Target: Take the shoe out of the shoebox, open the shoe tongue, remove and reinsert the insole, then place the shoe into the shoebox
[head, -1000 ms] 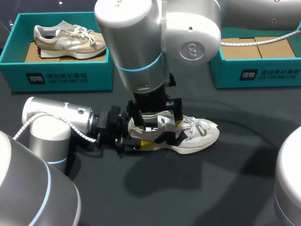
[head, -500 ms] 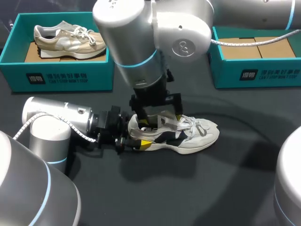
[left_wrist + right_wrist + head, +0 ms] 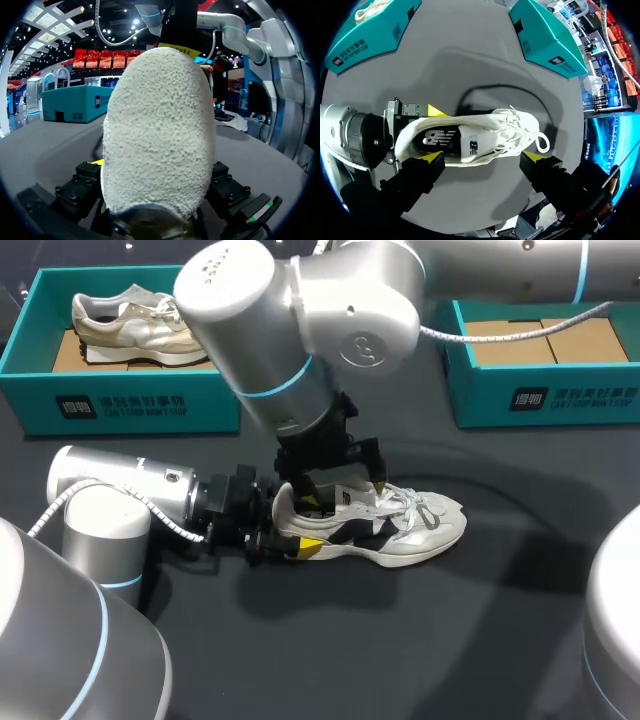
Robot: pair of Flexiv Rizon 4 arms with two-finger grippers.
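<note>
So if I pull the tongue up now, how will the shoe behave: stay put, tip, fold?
The shoe will probably stay put: the left claw grips its heel. The tongue looks thin and soft, so it should fold back easily. The loose laces may drag or snag on the open right claw.

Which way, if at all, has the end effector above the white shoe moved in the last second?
Yes. The right end effector has lowered slightly, down toward the white shoe, which lies unmoved on the table.
</note>
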